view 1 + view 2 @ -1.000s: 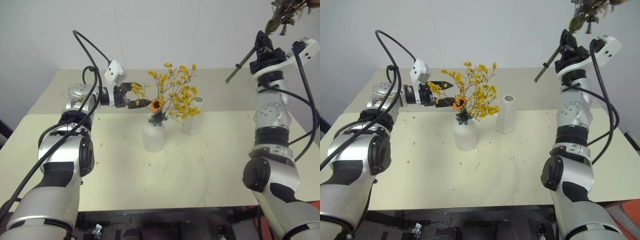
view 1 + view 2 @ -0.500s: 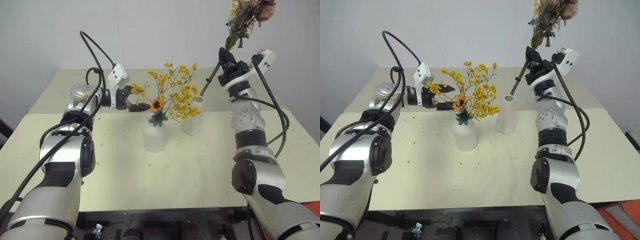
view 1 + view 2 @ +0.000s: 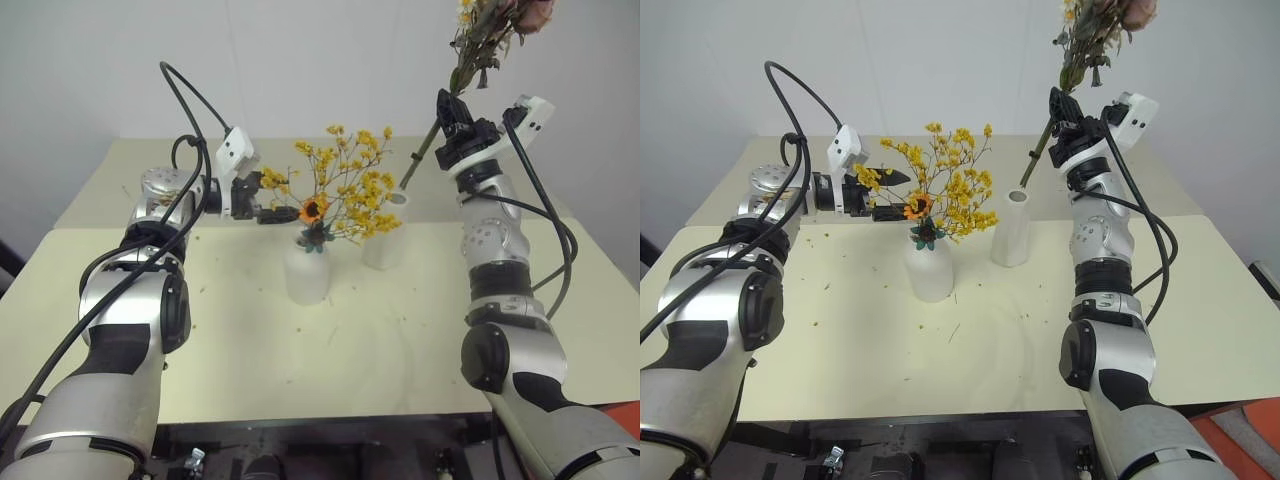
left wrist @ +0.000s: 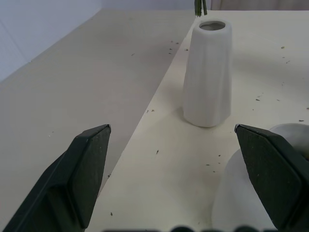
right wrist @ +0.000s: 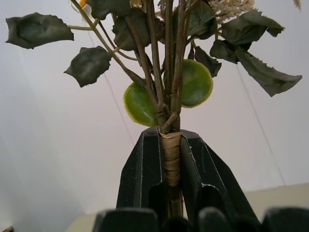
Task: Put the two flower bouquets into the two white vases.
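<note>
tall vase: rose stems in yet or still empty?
Empty. The tall vase shows an open mouth; the rose bouquet's stem tip hangs just above the rim, clamped in the right gripper.

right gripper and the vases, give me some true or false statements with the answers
1. The right gripper is shut on the rose bouquet. True.
2. The rose bouquet's stems already stand inside the tall vase. False: the stem end hangs just above its mouth, not yet in.
3. The yellow bouquet stands in the round vase. True.
4. The left gripper is shut on the yellow bouquet. False: it is open beside the blossoms.
5. The tall vase lies tipped over on the table. False: it stands upright beside the round vase.
</note>
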Controlling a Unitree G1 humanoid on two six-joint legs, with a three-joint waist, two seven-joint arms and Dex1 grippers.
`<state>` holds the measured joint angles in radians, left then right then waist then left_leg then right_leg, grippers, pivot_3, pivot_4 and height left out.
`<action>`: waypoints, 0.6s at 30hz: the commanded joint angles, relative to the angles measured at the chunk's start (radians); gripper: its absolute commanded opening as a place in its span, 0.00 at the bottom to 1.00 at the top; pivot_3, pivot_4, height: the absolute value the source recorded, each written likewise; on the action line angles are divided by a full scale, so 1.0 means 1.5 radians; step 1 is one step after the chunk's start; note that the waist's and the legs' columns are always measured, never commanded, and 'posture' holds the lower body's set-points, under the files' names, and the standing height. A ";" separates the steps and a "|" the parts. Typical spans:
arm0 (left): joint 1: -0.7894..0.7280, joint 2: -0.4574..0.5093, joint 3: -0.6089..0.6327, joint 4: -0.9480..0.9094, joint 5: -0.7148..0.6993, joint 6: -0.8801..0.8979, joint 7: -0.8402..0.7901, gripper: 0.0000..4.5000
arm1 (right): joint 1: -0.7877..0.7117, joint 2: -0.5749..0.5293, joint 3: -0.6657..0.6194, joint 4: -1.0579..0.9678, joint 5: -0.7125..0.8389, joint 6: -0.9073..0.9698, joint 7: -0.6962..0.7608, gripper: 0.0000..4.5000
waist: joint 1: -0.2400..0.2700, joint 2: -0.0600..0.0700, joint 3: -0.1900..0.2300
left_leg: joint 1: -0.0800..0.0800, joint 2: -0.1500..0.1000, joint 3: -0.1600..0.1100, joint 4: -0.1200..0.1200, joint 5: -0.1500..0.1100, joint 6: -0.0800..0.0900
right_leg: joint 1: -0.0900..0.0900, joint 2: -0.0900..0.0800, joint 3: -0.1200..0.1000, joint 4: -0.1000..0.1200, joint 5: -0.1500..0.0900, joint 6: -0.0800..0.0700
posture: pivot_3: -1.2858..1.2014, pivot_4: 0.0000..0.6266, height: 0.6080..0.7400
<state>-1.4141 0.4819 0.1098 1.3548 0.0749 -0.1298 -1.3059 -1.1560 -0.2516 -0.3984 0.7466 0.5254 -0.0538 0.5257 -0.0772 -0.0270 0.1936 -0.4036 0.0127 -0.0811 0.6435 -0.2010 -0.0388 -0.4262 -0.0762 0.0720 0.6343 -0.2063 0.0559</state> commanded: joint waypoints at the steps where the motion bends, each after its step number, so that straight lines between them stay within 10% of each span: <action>1: -0.014 0.007 0.011 -0.006 -0.007 -0.014 0.004 1.00 | 0.002 0.001 0.004 -0.055 0.010 0.000 0.011 0.05 | 0.000 0.000 0.000 | 0.000 0.000 0.000 0.000 0.000 0.000 | 0.000 0.000 0.000 0.000 0.000 0.000 | 0.52 0.24 1.00; 18: -0.013 0.005 0.020 -0.007 -0.010 -0.016 0.004 1.00 | 0.059 0.017 0.026 -0.110 0.003 0.028 0.005 0.05 | 0.000 0.000 0.000 | 0.001 0.000 0.000 0.000 0.000 0.000 | 0.000 0.000 0.000 0.004 0.000 0.000 | 0.52 0.24 1.00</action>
<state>-1.4140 0.4818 0.1234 1.3549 0.0745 -0.1321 -1.3040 -1.0520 -0.2205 -0.3624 0.6058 0.5319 0.0076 0.5266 -0.0773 -0.0270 0.1936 -0.4024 0.0126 -0.0812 0.6438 -0.2010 -0.0389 -0.4266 -0.0761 0.0721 0.6399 -0.2064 0.0560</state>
